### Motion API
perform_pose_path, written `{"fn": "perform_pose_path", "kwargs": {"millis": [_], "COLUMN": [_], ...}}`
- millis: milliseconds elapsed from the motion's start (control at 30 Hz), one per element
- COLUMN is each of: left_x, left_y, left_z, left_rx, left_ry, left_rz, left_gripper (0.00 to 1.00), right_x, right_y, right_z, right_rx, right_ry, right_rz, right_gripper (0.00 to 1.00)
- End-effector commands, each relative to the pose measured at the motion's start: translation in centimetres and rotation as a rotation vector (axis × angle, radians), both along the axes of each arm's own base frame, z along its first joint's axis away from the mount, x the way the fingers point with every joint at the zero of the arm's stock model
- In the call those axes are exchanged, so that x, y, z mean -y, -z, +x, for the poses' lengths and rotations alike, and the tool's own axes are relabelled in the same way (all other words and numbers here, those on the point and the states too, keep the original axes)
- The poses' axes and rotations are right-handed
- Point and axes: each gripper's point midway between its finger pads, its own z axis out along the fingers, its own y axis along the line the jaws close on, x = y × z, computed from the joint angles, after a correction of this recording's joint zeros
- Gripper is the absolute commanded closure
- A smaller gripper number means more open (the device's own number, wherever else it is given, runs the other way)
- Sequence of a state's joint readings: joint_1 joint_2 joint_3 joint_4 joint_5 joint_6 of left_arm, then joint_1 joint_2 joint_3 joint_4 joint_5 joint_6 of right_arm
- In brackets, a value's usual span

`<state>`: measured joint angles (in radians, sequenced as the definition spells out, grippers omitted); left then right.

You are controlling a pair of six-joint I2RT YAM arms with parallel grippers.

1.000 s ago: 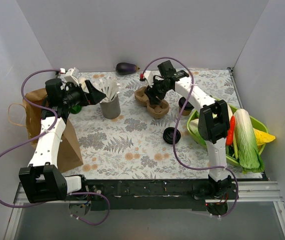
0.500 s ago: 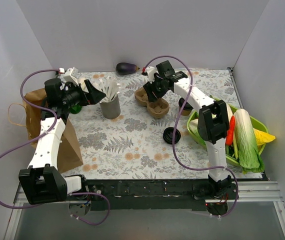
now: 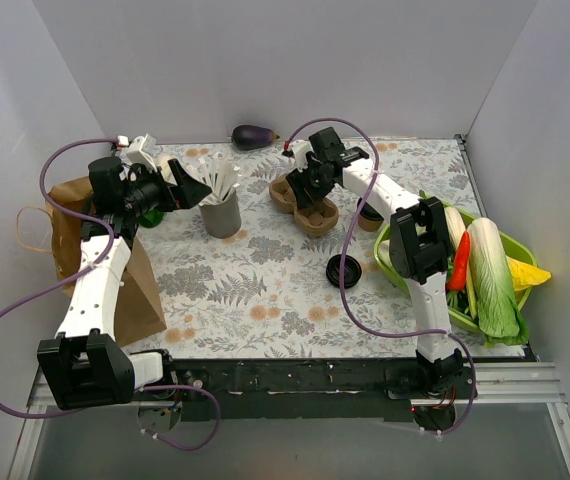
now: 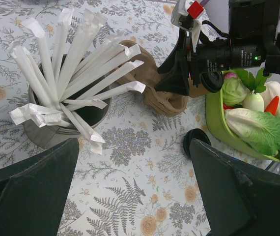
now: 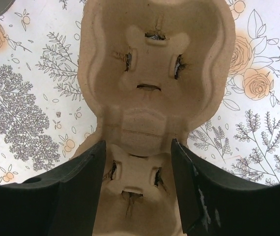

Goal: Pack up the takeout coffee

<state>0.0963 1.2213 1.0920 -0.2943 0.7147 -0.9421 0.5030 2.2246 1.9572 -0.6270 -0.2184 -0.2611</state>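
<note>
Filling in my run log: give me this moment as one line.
left gripper open near straw cup | right gripper open over carrier | carrier wells both empty | coffee cup on table, not packed

The top external camera sits high behind the arm bases, looking down over the floral-patterned table (image 3: 265, 290). The left wrist camera looks obliquely rightward across it, near the grey cup of white wrapped sticks (image 4: 46, 135). The right wrist camera faces straight down past the right gripper (image 5: 137, 143), close above the brown two-well cardboard carrier (image 5: 154, 73), which all three views share.
</note>
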Motion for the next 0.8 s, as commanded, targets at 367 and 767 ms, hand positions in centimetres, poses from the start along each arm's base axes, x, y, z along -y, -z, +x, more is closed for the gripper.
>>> {"fn": "perform_pose_path", "kwargs": {"millis": [367, 767], "left_x": [-0.4, -0.5], "left_y": [-0.6, -0.4], "left_z": [0.0, 0.2], "left_rx": [0.026, 0.018], "left_ry": [-0.012, -0.016], "left_rz": [0.004, -0.003], "left_gripper": [0.02, 0.02], "right_x": [-1.2, -1.0], "right_y": [-1.4, -0.9], "right_z": [1.3, 1.1], "right_rx": [0.045, 0.028], "right_ry": [-0.009, 0.003], "right_rz": [0.041, 0.033], "right_gripper": [0.51, 0.54]}}
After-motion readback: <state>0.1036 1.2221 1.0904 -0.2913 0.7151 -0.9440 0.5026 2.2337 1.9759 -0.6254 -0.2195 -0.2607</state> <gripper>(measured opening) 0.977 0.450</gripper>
